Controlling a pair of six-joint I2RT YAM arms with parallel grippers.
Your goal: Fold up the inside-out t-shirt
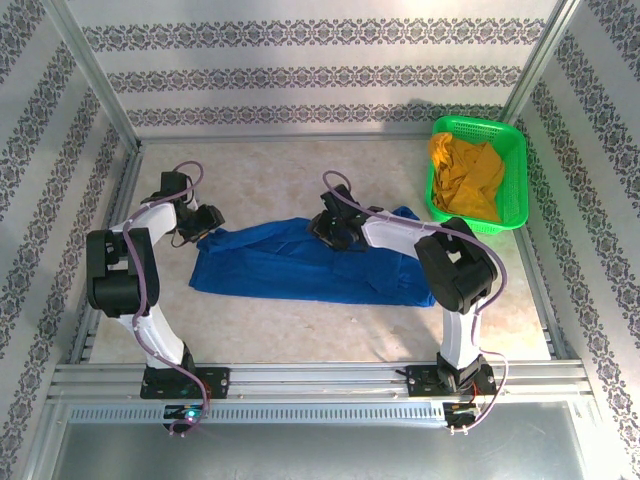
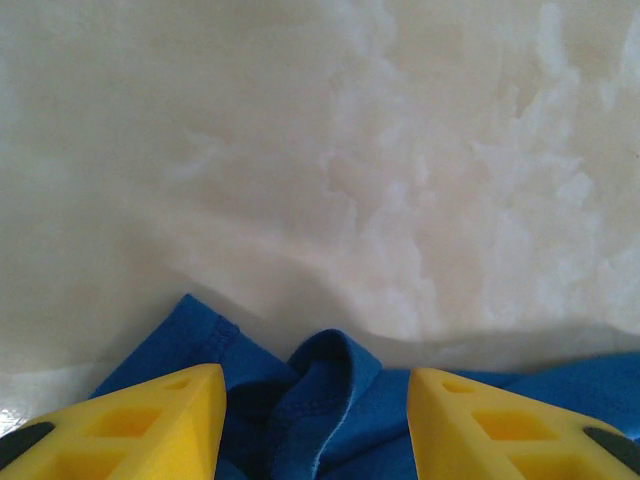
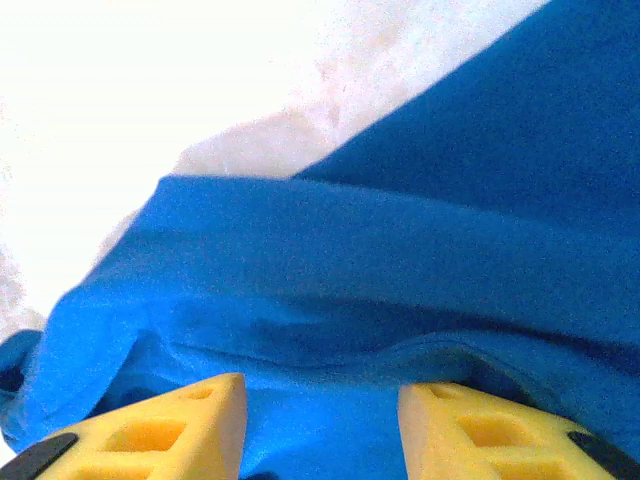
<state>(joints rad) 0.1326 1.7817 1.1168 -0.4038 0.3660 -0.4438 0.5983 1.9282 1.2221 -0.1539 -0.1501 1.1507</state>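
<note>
The inside-out t-shirt point(image 1: 310, 262) is royal blue and lies crumpled in a wide band across the middle of the table. My left gripper point(image 1: 207, 224) is at its far left corner. In the left wrist view the left gripper point(image 2: 315, 388) is open, its yellow fingers point(image 2: 150, 420) standing either side of a raised fold of hem point(image 2: 335, 365). My right gripper point(image 1: 335, 226) is over the shirt's far edge near the middle. The right wrist view shows this gripper point(image 3: 320, 400) open too, with blue t-shirt cloth point(image 3: 380, 260) lying between and beyond the fingers point(image 3: 170, 430).
A green basket point(image 1: 480, 123) stands at the back right with a mustard-yellow garment point(image 1: 465, 175) in it. Patterned walls close in the back and both sides. A metal rail point(image 1: 320, 380) runs along the near edge. Bare pale tabletop point(image 1: 300, 330) lies in front of the shirt.
</note>
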